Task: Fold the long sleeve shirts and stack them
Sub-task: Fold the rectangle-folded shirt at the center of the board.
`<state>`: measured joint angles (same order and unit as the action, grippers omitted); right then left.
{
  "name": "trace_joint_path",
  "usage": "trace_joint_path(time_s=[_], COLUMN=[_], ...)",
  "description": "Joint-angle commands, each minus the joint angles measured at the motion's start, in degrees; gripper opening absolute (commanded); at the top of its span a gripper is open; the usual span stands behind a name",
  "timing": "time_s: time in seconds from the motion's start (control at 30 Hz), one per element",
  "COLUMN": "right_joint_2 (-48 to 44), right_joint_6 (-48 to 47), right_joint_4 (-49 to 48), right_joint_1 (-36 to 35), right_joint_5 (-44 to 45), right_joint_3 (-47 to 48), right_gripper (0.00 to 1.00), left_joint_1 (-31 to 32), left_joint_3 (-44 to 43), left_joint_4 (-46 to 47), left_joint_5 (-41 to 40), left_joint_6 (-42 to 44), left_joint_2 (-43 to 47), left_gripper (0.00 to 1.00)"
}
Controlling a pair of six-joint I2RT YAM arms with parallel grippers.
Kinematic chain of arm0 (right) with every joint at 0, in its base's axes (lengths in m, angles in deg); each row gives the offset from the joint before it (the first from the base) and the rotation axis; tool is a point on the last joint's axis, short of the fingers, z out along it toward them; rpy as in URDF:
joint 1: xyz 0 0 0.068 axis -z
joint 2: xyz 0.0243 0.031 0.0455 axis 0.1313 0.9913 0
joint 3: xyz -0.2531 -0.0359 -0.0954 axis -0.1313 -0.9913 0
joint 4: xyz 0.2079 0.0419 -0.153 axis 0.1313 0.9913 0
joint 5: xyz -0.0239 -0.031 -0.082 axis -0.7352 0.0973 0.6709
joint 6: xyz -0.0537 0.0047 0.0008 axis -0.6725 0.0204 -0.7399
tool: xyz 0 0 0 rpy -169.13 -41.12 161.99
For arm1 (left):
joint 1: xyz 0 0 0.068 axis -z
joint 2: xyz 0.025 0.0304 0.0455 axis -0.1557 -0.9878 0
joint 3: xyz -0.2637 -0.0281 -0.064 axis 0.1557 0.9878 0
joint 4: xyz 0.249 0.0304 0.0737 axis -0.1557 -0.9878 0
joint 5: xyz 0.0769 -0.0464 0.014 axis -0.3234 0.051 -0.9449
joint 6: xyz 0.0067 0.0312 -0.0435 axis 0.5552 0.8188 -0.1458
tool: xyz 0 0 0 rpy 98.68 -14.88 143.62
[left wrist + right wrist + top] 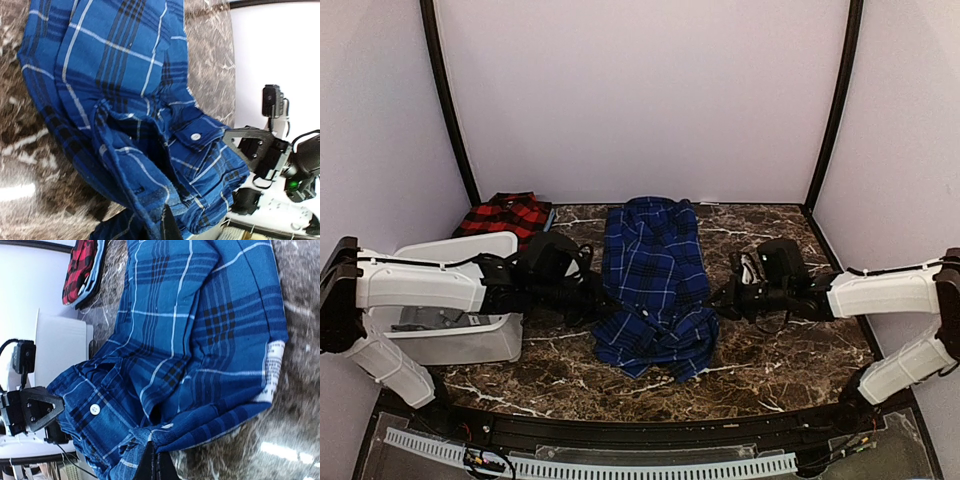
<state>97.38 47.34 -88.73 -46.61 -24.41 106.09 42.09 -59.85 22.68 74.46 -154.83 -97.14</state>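
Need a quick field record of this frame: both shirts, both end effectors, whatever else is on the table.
blue plaid shirt: mid-table, lying lengthwise, near end bunched
red-and-black plaid shirt: far left corner, apart from the blue one
left end effector: shut on the blue shirt's left edge
right end effector: shut on its right edge
white bin: left side, beneath the left arm
marble table: dark with white veins

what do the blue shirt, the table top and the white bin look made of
Blue shirt: soft woven cloth, matte; it creases and folds.
Table top: dark marble or a marble-print laminate, glossy; white veins and glare.
White bin: probably plastic; smooth, rigid walls.
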Motion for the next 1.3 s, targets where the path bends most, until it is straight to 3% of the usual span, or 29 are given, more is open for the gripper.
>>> trace_joint_path(time_s=[0.0, 0.27, 0.7, 0.93, 1.17, 1.27], right_joint_2=[5.65, 16.83, 36.64, 42.0, 41.31, 41.41], right_joint_6=[-2.42, -2.23, -2.94, -3.34, -3.94, -4.65], right_joint_4=[-2.6, -5.93, -10.82, -12.63, -12.72, -11.31], right_joint_1=[4.21, 11.97, 17.15, 17.27, 17.28, 17.29], right_joint_5=[-2.99, -6.73, -13.25, -13.55, -12.02, -12.09], right_joint_3=[5.38, 13.33, 26.94, 29.66, 30.18, 32.07], right_gripper=[0.0, 0.0, 0.0, 0.0, 0.0, 0.03], left_joint_1=[-3.06, -9.28, -16.37, -17.72, -18.74, -19.26], left_joint_3=[-3.36, -7.9, -18.97, -14.4, -15.19, -16.55], left_joint_4=[3.64, 7.82, 9.08, 12.67, 13.57, 12.67], left_joint_5=[-1.12, -4.7, -3.18, -3.32, -1.84, -1.56], left_joint_6=[-3.21, -7.13, -3.09, -1.58, 3.01, 4.24], left_joint_2=[-3.02, -10.6, -26.99, -28.39, -29.24, -29.8], left_gripper=[0.0, 0.0, 0.0, 0.0, 0.0, 0.1])
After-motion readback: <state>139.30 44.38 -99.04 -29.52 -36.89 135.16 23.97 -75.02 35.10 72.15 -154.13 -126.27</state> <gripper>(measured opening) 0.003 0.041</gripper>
